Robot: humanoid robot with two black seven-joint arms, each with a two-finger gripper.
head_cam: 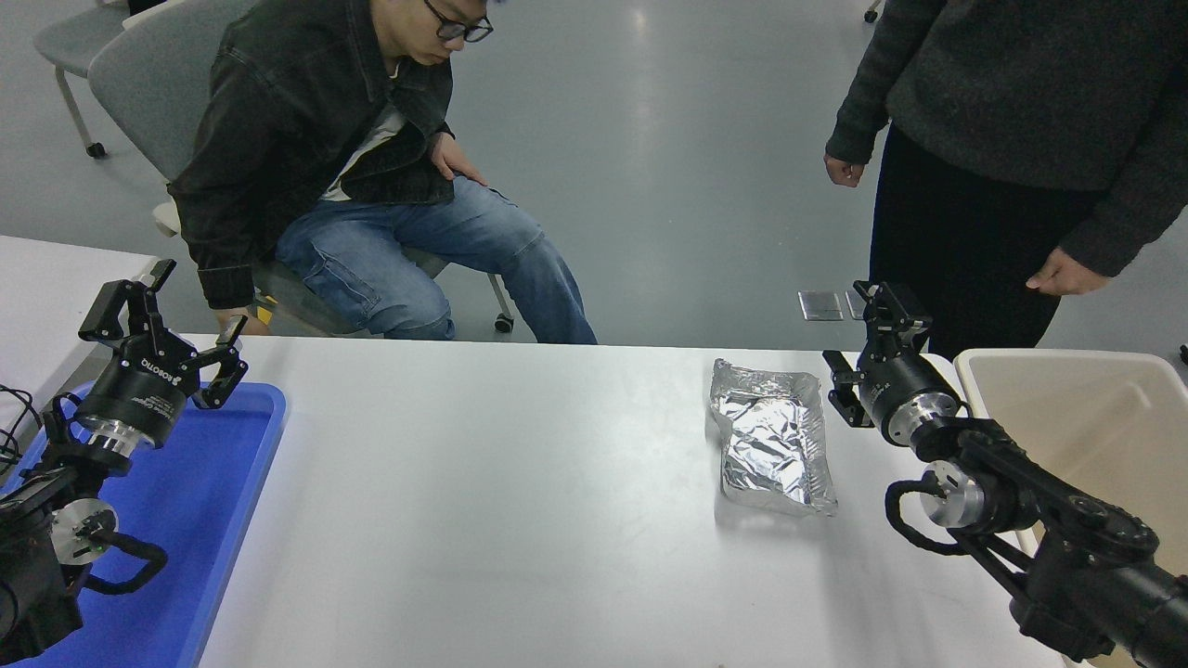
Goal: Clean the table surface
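Foil pouch (773, 438) lies untouched on the table surface (492, 501); your right gripper (861, 343), fingers apart, must first reach left over it.

We see a wide, matte white counter (520, 520) with a rounded far edge, filling most of the lower half of the view. Toward its right side lies a crumpled silver foil pouch (772, 438), flat on the surface, its long side running from the far edge toward us. At the left end a blue plastic tray (218, 520) rests on the counter, reaching its near edge. At the far right a beige bin (1095, 408) shows at the counter's corner; we cannot tell whether it stands on the surface or beside it. The broad middle between tray and pouch shows plain white.
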